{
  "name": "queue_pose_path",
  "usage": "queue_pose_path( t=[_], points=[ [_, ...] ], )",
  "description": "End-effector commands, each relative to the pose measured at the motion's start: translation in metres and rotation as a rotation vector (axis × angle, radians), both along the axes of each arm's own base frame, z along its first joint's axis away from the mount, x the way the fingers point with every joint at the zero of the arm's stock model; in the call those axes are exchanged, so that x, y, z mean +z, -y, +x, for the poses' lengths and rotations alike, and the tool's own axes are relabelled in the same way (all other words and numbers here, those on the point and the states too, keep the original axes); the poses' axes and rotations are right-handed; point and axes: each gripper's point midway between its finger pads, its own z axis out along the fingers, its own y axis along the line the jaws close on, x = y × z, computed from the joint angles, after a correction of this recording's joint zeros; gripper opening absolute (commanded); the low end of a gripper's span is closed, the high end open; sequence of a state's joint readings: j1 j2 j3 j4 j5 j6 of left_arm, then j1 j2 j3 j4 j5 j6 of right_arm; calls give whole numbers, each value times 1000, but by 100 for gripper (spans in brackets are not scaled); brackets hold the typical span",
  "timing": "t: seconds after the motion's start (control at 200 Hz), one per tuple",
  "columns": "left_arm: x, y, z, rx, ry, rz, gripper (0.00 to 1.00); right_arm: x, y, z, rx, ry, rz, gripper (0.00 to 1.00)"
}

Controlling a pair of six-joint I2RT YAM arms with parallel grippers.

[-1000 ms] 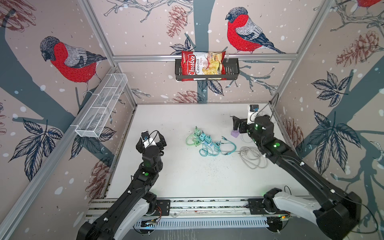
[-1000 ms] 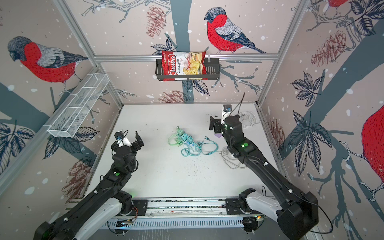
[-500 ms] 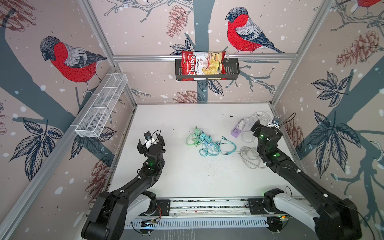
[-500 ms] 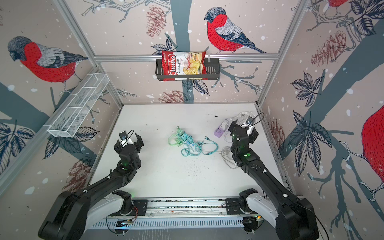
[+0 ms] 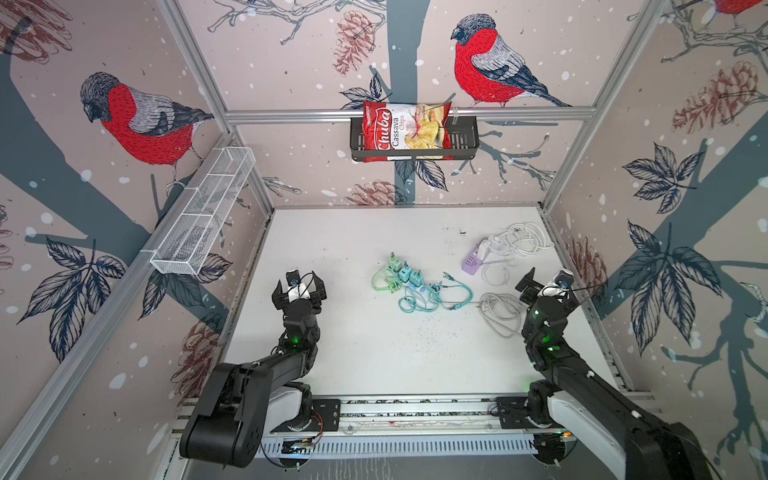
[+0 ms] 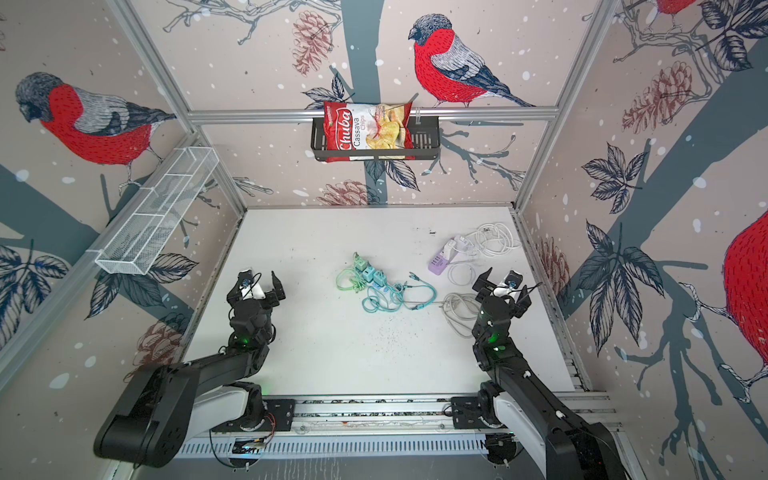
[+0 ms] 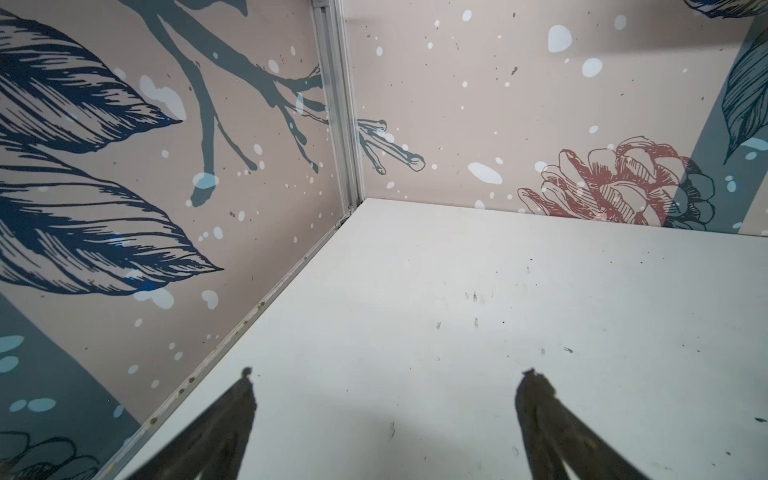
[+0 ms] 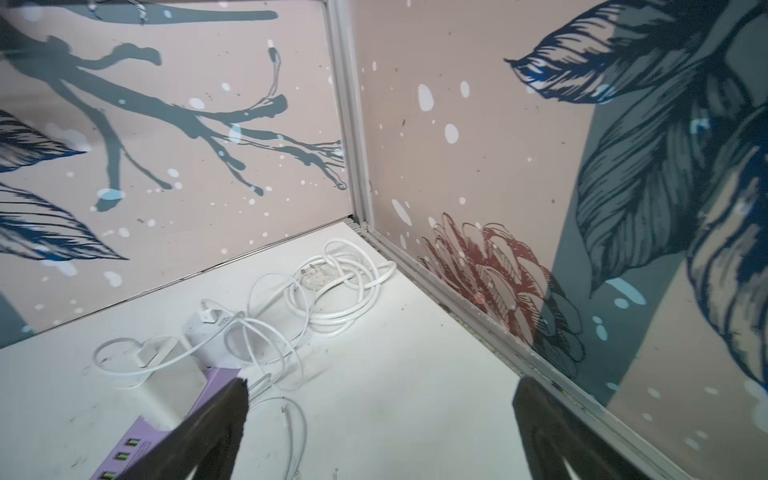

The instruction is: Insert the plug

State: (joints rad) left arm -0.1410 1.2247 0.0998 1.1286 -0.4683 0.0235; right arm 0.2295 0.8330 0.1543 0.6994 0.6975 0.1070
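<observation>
A purple power strip (image 5: 473, 262) (image 6: 439, 262) lies at the table's back right with a white plug (image 5: 483, 248) (image 6: 451, 248) on its far end; how deep the plug sits I cannot tell. In the right wrist view the strip (image 8: 220, 376) lies just past one fingertip, with the white plug (image 8: 176, 386) on it. My right gripper (image 5: 548, 289) (image 6: 503, 286) (image 8: 382, 384) hangs open and empty, nearer than the strip and to its right. My left gripper (image 5: 298, 283) (image 6: 257, 282) (image 7: 388, 374) is open over bare table at the left.
Teal chargers (image 5: 405, 276) and tangled teal cables (image 5: 432, 297) lie mid-table. A grey cable (image 5: 500, 311) sits beside the right arm, and a coiled white cord (image 5: 525, 241) (image 8: 332, 286) fills the back right corner. The right wall (image 8: 498, 340) runs close to the right gripper.
My right gripper has drawn back from the power strip toward the front right, leaving the white plug on it. The left arm has folded lower, with its gripper staying about where it was.
</observation>
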Motion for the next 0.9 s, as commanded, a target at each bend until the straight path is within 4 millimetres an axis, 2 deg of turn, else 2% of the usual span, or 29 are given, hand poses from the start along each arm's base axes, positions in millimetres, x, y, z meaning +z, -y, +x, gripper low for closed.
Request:
queue_pose_path(
  t=[0.0,0.085,0.275,0.425,0.455,0.52,0.64,0.7,0.78,0.84,0.895],
  points=[
    [26,14,4,-85,139,-5,96,16,-2,-1,43,111,14,100],
    [24,14,1,-88,156,-8,96,8,6,-7,35,139,33,99],
    [23,9,-9,-70,206,-9,96,-8,11,-5,72,157,67,99],
    [17,9,-8,-65,203,-7,96,-23,1,14,124,91,24,99],
    [16,9,-8,-65,203,-8,96,-20,-1,16,131,110,15,100],
    [15,8,-7,-61,204,-8,96,-18,-15,23,217,112,-19,100],
    [11,9,-5,-64,195,-7,96,-34,-37,36,342,59,-58,100],
    [8,12,-2,-75,184,-2,96,-40,-36,36,340,59,-53,99],
    [7,15,-1,-89,177,7,97,-36,-35,36,335,102,-64,100],
    [7,15,0,-93,175,11,97,-42,-41,42,369,59,-73,99],
    [7,13,0,-81,177,9,97,-52,-38,51,348,-15,-51,100]
  ],
)
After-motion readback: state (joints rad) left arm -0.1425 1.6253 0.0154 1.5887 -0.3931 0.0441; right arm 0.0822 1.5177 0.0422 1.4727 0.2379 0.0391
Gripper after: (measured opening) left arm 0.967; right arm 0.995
